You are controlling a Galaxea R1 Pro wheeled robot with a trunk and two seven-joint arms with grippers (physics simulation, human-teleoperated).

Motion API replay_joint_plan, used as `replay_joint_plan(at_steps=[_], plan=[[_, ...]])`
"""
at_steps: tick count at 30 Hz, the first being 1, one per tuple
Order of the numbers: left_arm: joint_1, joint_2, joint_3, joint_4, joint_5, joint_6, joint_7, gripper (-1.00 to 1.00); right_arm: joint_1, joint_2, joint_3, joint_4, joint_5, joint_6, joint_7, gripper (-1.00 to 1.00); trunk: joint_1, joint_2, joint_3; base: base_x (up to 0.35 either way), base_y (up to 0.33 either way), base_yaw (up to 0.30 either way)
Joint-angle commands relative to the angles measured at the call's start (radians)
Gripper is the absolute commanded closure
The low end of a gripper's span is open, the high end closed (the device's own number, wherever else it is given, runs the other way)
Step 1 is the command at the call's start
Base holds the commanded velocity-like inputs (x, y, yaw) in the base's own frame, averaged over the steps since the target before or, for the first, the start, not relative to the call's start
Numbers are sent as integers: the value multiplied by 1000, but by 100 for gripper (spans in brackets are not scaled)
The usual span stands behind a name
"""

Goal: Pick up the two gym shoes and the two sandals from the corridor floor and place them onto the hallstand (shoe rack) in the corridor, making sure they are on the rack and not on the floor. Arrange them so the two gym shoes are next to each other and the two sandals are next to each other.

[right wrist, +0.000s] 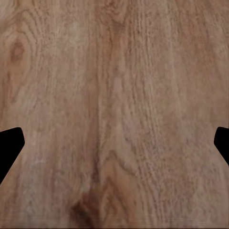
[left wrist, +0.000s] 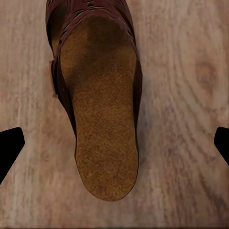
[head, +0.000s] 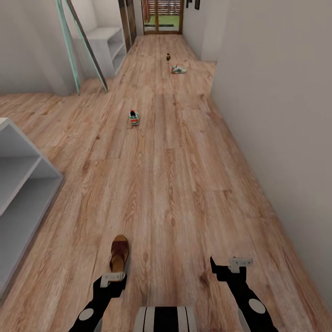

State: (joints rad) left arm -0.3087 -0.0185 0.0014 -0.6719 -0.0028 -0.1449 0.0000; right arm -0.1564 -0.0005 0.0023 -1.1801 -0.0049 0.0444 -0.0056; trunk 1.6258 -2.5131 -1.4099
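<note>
One dark brown sandal lies on the wood-plank corridor floor, just ahead of my left gripper. In the left wrist view the sandal lies straight below the open left gripper, its heel end between the fingertips, which stay well apart from it. My right gripper hangs open over bare floor. A gym shoe sits mid-corridor. The other gym shoe and the second sandal lie far down the corridor.
A white open-shelf unit stands at the near left; I cannot tell whether it is the hallstand. Another white shelf unit stands far left beside slanted teal bars. A wall runs along the right. A door closes the corridor.
</note>
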Motion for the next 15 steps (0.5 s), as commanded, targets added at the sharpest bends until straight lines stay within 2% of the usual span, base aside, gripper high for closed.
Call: replay_joint_plan(at_steps=[1,6,15], plan=[[-1,0,0,0,0,-3,0,-100,0,0,0,-1,0,5,-1,-100,0,0,-2,0,0,77],[0,0,0,0,0,-4,0,-100,0,0,1,-1,0,5,-1,-100,0,0,-9,0,0,32],[0,0,0,1,0,-4,0,-100,0,0,1,-2,-3,5,-1,-100,4,-2,-55,0,0,3]])
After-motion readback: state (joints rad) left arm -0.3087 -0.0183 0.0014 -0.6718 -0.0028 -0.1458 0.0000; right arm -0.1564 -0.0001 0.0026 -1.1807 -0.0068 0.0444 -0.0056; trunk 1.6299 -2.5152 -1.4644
